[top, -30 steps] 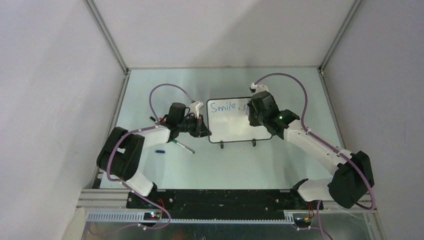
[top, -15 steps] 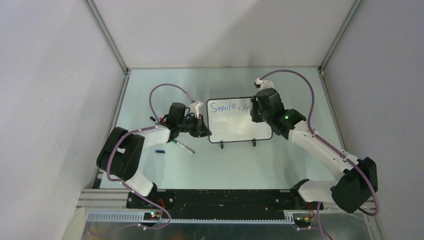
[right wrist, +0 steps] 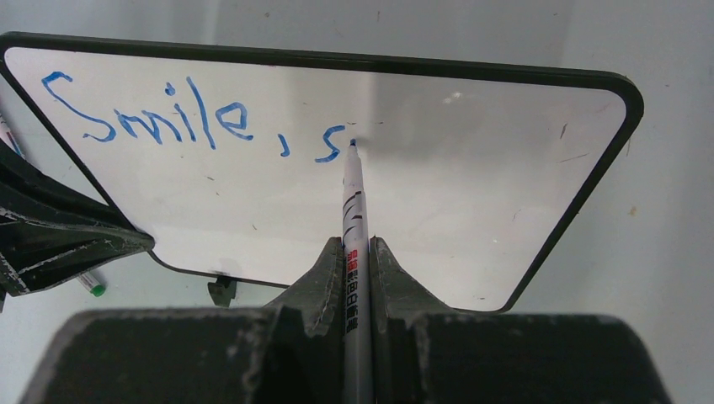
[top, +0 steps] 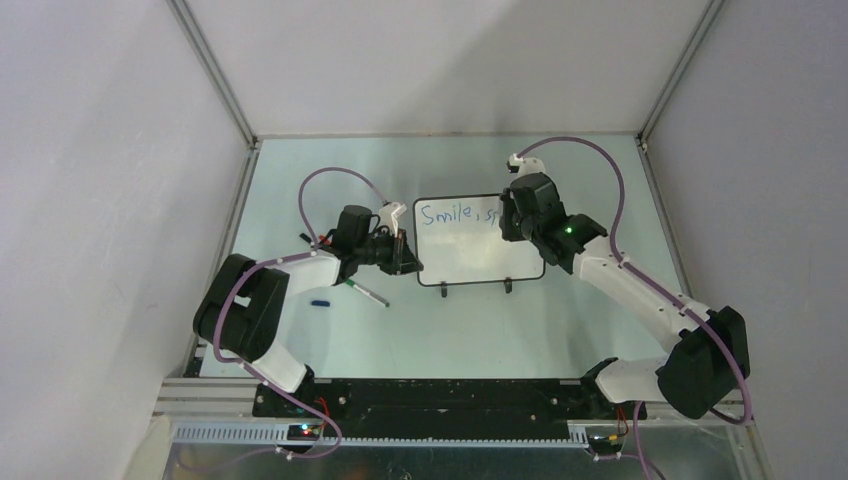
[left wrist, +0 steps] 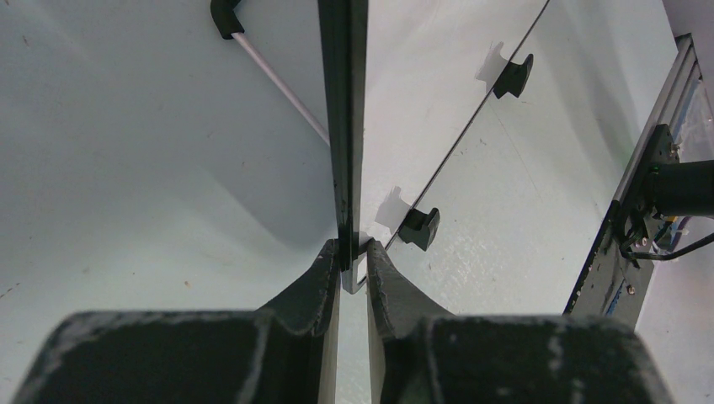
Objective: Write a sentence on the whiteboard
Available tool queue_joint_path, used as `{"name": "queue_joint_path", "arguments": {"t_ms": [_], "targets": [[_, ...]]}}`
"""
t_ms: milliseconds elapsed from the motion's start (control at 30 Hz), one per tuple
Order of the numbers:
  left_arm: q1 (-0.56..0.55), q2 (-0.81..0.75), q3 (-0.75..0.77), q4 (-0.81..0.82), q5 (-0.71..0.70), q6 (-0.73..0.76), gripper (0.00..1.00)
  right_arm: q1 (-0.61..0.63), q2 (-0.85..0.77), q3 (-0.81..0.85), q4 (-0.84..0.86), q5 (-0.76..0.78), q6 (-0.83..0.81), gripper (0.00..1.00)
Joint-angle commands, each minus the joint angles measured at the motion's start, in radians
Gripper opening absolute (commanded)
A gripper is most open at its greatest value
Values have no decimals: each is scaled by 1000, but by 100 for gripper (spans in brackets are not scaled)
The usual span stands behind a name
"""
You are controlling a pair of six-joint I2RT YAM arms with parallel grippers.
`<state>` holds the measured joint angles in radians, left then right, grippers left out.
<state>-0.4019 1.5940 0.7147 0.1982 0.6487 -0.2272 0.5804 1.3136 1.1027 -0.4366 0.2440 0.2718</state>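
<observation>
The whiteboard (top: 480, 252) sits near the middle of the pale green worktop (top: 450, 340), between the two arms, with its two small black feet (top: 444, 290) along the near edge. The jaws of the left arm (top: 300, 265) are pressed onto the board's left edge. In the left wrist view the two fingertips pinch the thin black frame (left wrist: 342, 101) from either side, and the board is seen edge-on, running straight away from the camera.

The jaws of the right arm (top: 630, 285) reach over the board's upper right corner and are closed on a marker (right wrist: 354, 220) — a white barrel with dark printing, held in line with the fingers. Its blue tip points at the glossy surface (right wrist: 471, 185) just right of the "s". Whether it actually touches cannot be told for sure.

The sentence (right wrist: 168, 118) so far reads "Smile, sp" in blue handwriting, running along the upper left part of the board. From above it shows as a short blue line (top: 455, 213) whose right end is hidden by the right wrist.

On the worktop just left of the board lies a thin white pen (top: 367, 293) with a green end, and a small blue cap (top: 320, 301) rests a little further left — both apart from the board.
</observation>
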Motion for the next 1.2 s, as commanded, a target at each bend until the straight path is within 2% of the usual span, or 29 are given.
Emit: {"name": "queue_joint_path", "arguments": {"t_ms": [0,567,1167], "targets": [[-7,-25,29,-24,-33,32,16,-6,10,45,32,-3,-10,0],[-8,-25,29,-24,-32,33,16,-24,34,43,50,-6,-1,0],[-7,-29,29,-31,-37,36,16,-36,18,44,-1,24,12,0]]}}
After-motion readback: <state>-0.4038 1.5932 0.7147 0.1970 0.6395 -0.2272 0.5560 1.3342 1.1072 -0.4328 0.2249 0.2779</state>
